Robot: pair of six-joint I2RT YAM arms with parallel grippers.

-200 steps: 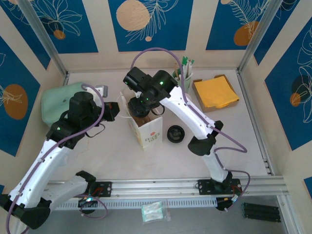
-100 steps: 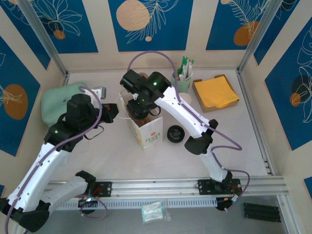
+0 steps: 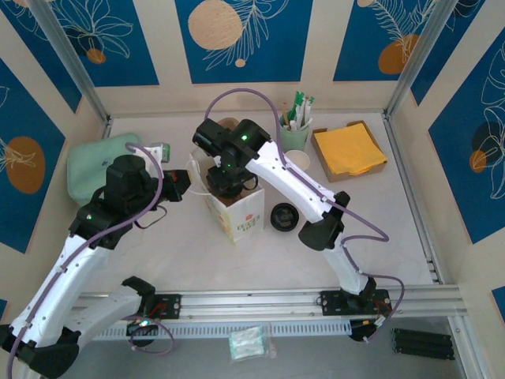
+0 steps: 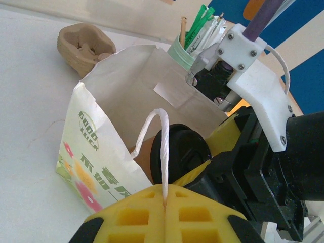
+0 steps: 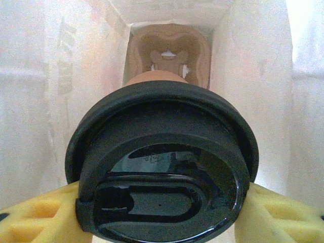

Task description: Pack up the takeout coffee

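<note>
One pale green fabric pouch [image 3: 99, 162] lies at the far left. Beside it, the left gripper [image 4: 165, 200] is clenched on the white string handle [image 4: 161, 147] of one upright white paper bag [image 4: 126, 91]. The right gripper [image 5: 162, 215] reaches down inside that bag, grasping the takeout coffee [image 5: 162, 152], one small paper cup under a black plastic lid. It hangs above one brown pulp cup carrier [image 5: 167, 48] on the bag's floor. A second pulp carrier [image 4: 83, 45] sits behind the bag. Further right are one loose round black lid [image 3: 284, 216], one mint-green cup of stirrers [image 3: 296, 136] and one stack of yellow paper napkins [image 3: 349, 148].
</note>
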